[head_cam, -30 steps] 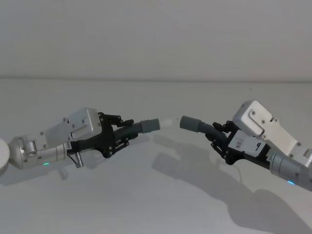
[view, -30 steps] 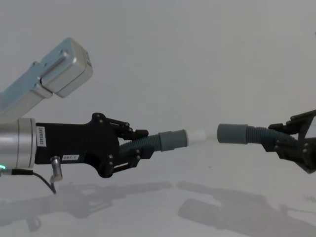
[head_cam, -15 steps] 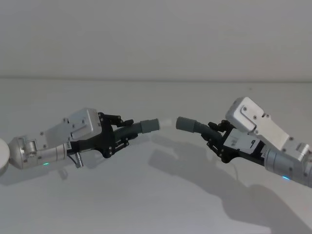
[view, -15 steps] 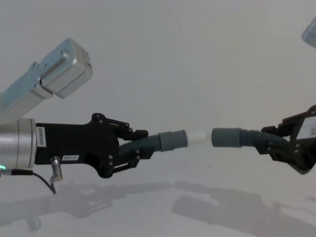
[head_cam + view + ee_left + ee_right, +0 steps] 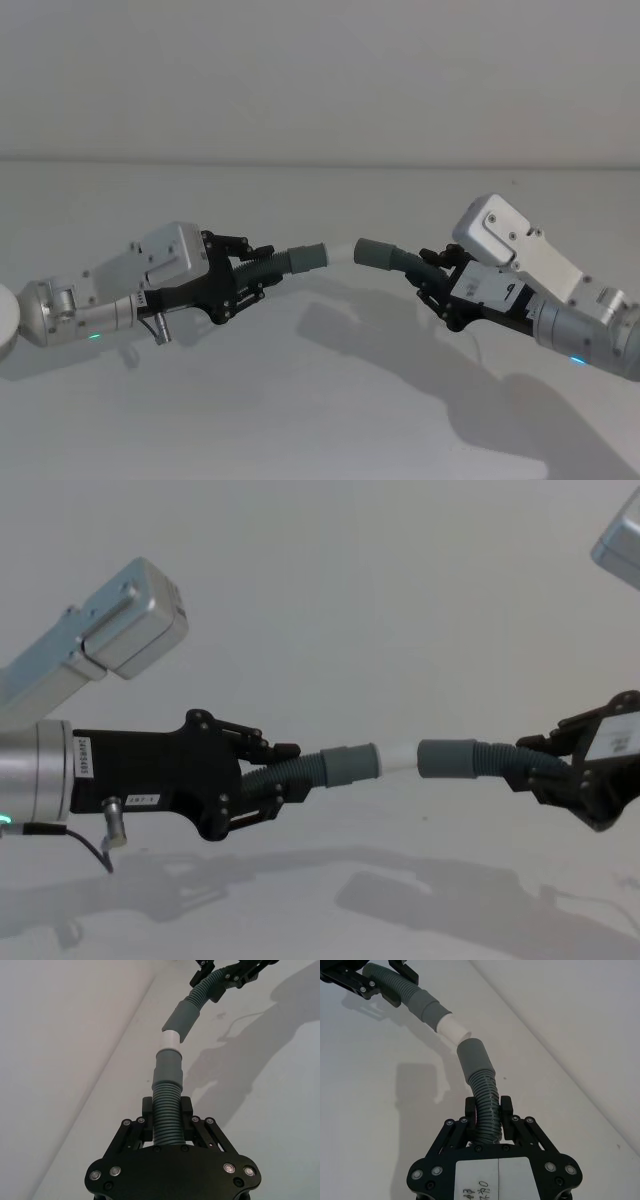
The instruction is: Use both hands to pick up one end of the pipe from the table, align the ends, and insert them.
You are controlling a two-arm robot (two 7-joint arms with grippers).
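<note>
The table lies white under the work, and both halves of the pipe are held in the air above it. The left arm is reached in from the left and the right arm from the right, so that the two meet near the middle of the head view.

The left hand is pinched on the ribbed part of the left piece. The right hand is pinched likewise on the ribs of the right piece. Each piece is gripped behind its smooth end, which is left free and pointed at the other.

The left cuff carries the white spigot, and the socket is set on the right piece. In the chest view the spigot's tip is seen right at the socket's mouth, with no gap to be made out. In both wrist views the two ends meet at an angle, with the socket's rim beside and partly over the tip. Whether the tip has entered at all cannot be told.

The step in hand is judged to be the aligning of the ends, on the edge of insertion; the joint is not yet made, since most of the spigot is bare. For the next move, the tilt between the two ends would need to be taken out so that they share one line. A straight push along that line would then be called for. As the ribbed hose is likely to flex, the ends may be thrown off line under a hard push, so a gentle one is advised.
</note>
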